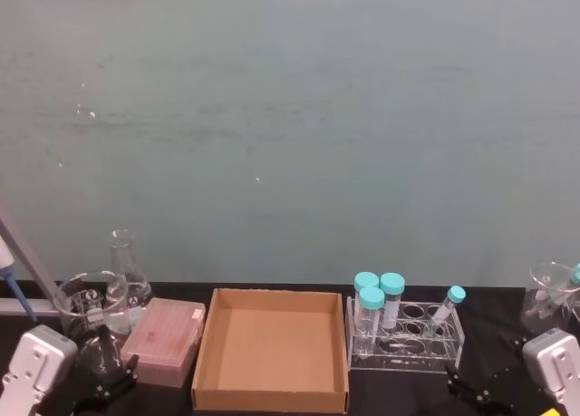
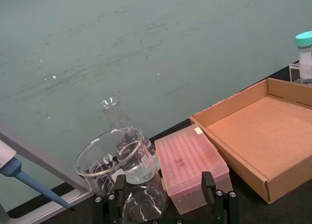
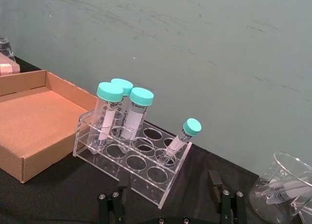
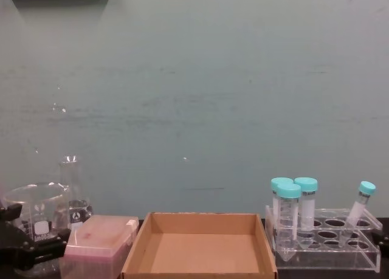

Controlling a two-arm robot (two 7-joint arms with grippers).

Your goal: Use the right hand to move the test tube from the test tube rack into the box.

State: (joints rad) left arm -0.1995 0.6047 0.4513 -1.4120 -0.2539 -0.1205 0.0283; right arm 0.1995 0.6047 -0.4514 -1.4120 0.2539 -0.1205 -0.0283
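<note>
The slim test tube [image 1: 446, 309] leans tilted in a right-hand hole of the clear test tube rack [image 1: 405, 353], teal cap up; it also appears in the right wrist view [image 3: 179, 139] and the chest view [image 4: 358, 205]. Three wider teal-capped tubes [image 1: 379, 300] stand upright at the rack's left end. The brown cardboard box [image 1: 272, 380] lies empty just left of the rack. My right gripper [image 3: 168, 200] is open, low and in front of the rack [image 3: 131, 158], apart from it. My left gripper [image 2: 163, 202] is open at the near left, by the glassware.
A pink lidded plastic box [image 1: 165, 339] lies left of the cardboard box. Behind and beside it stand a glass beaker [image 1: 89, 303] and a conical flask [image 1: 125, 271]. Another beaker [image 1: 548, 294] stands at the far right. A pipette [image 2: 29, 177] sits at the far left.
</note>
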